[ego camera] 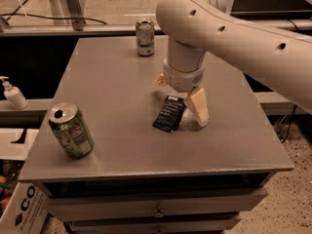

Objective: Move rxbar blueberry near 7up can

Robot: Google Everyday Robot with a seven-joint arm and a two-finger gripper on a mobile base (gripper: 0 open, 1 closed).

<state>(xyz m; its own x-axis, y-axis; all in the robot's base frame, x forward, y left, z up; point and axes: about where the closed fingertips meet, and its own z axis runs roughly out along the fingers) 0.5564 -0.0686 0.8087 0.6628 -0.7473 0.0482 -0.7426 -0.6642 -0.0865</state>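
The rxbar blueberry (169,113), a flat dark navy wrapper with pale print, lies on the grey table (112,82) right of centre. My gripper (179,94) hangs low over the bar's far end. Its cream fingers are spread: one fingertip (199,107) is beside the bar's right edge, the other is behind it to the left. The jaws are open and hold nothing. The 7up can (145,37), pale silver and green, stands upright at the table's far edge, well behind the bar.
A brighter green can (70,130) stands upright near the front left corner. A soap dispenser bottle (13,93) stands on a shelf left of the table. The table has drawers below its front edge. My large arm (234,28) reaches in from the right.
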